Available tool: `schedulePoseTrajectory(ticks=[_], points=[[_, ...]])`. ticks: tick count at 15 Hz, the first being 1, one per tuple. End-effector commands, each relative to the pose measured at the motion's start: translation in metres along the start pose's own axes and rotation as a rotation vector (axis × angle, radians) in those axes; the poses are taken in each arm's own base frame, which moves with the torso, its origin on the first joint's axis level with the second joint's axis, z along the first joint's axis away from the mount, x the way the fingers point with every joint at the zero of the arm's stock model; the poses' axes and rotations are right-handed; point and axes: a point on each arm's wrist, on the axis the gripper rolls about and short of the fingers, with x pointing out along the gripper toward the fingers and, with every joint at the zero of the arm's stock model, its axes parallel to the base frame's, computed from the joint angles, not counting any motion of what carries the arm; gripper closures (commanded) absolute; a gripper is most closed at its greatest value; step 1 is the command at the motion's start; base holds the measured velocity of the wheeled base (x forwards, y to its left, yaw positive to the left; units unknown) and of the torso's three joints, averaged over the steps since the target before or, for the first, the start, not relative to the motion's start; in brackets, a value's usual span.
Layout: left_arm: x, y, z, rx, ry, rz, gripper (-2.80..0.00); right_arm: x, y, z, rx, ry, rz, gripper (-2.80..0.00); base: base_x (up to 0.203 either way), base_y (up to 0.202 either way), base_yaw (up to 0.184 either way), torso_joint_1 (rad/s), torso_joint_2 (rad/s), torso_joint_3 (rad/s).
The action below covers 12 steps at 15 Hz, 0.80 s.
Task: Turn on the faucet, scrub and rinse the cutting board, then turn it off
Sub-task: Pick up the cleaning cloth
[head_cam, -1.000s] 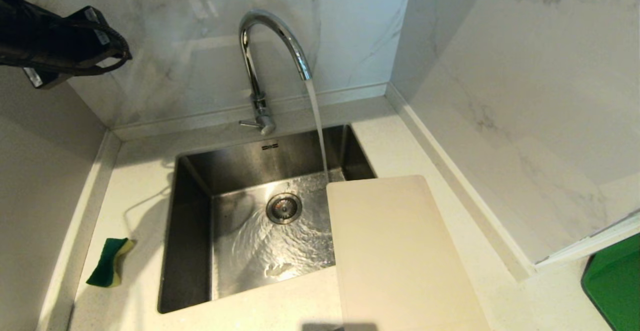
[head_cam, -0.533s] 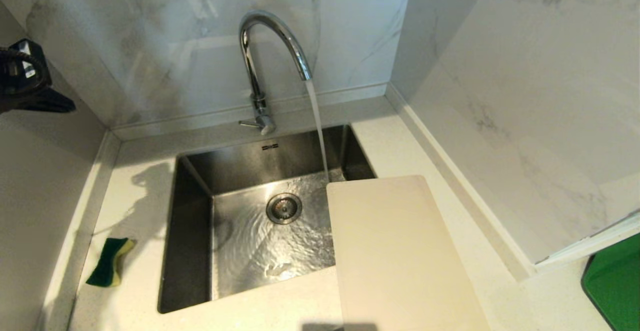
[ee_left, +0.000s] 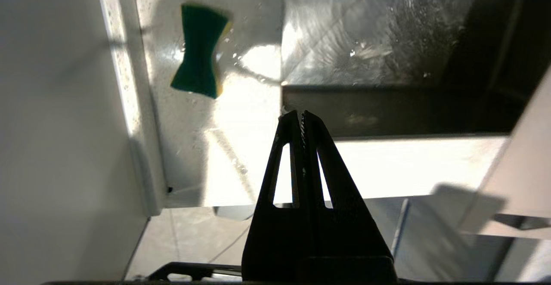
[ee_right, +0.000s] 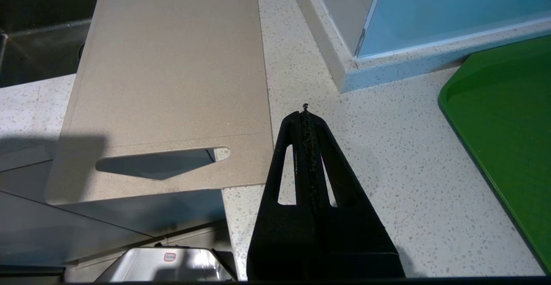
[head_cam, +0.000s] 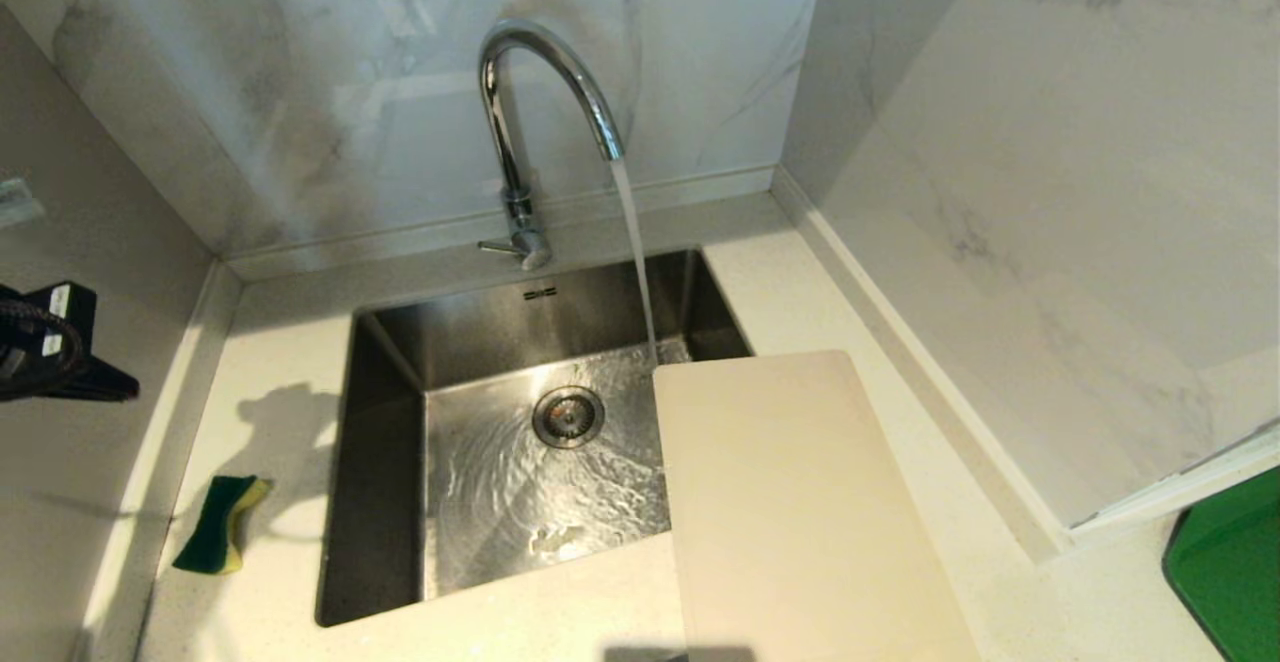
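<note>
Running water: a stream is being poured from the faucet (head_cam: pixel 545 92) into the sink (head_cam: pixel 385 462), just beyond the board's far edge.
Cutting board (head_cam: pixel 800 512): is being left flat on the counter (head_cam: pixel 290 352) right of the sink, one corner overhanging the basin; its handle slot is seen in the right wrist view.
Left gripper (ee_left: pixel 301 117): is being held clenched and empty above the counter near the sponge (head_cam: pixel 220 524); only part of the arm, apparently, is showing at the head view's left edge.
Right gripper (ee_right: pixel 305 115): is being kept clenched, empty, above the counter between board and green tray (ee_right: pixel 508 138).
</note>
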Motion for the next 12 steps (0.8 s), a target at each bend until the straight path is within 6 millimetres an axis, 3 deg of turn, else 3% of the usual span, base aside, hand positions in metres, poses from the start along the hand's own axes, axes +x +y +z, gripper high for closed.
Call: schedulePoseTrajectory(ticks=[1, 7, 8, 12], points=[[0.024, 0.004, -0.018, 0.020, 0.042, 0.018, 0.00, 0.000, 0.000, 0.000, 0.000, -0.001, 0.001, 0.00, 0.000, 0.000, 0.000, 0.000, 0.00, 0.000], [0.086, 0.008, -0.033, 0.034, 0.063, 0.067, 0.00, 0.000, 0.000, 0.000, 0.000, -0.001, 0.001, 0.00, 0.000, 0.000, 0.000, 0.000, 0.00, 0.000], [0.090, 0.009, -0.037, 0.036, 0.072, 0.072, -2.80, 0.000, 0.000, 0.000, 0.000, -0.001, 0.002, 0.00, 0.000, 0.000, 0.000, 0.000, 0.00, 0.000], [0.122, 0.011, -0.044, 0.045, 0.014, 0.117, -2.80, 0.000, 0.000, 0.000, 0.000, -0.001, 0.002, 0.00, 0.000, 0.000, 0.000, 0.000, 0.00, 0.000]])
